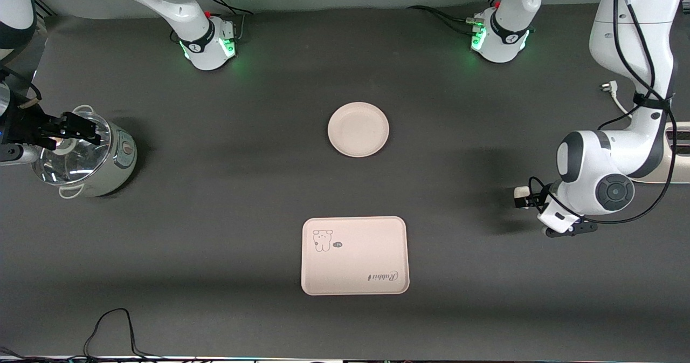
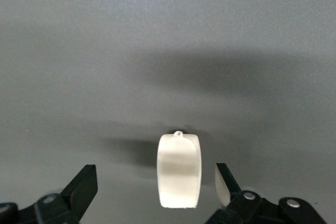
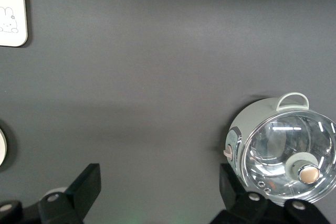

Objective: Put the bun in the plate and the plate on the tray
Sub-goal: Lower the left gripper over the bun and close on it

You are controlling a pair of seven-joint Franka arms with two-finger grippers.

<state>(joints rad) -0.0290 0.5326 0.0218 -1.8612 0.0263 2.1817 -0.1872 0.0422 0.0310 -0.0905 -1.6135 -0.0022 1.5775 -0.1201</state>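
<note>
Presently the tray (image 1: 354, 255), nearest the front camera, lies flat and bare on the table (image 1: 215, 201), long sides across the table, its printed animal toward the right arm's end and the script toward the left arm's end. Farther from the camera, near the table's middle, sits the plate (image 1: 358, 129), rim up and bare. The bun (image 1: 521, 192) is toward the left arm's end, well apart from both plate and tray.

The left gripper (image 2: 157, 195) is low at the bun, fingers spread wide, one to each side, neither touching it in the left wrist view. Whether the bun rests on the table or stands slightly clear cannot be settled; its shadow suggests it is on the surface. It presents as a short rounded block, its long axis running away from the wrist between the two fingers, a small nub at the end away from the wrist.

Judgement: the bun looks light and likely soft, so a modest squeeze across its short width, on the two long flanks, should hold it without crushing. Its smooth skin may slip if pinched near the rounded end.

The right gripper (image 1: 70, 128) waits over the lidded pot (image 1: 89, 155) at the right arm's end, jaws parted and holding nothing.
</note>
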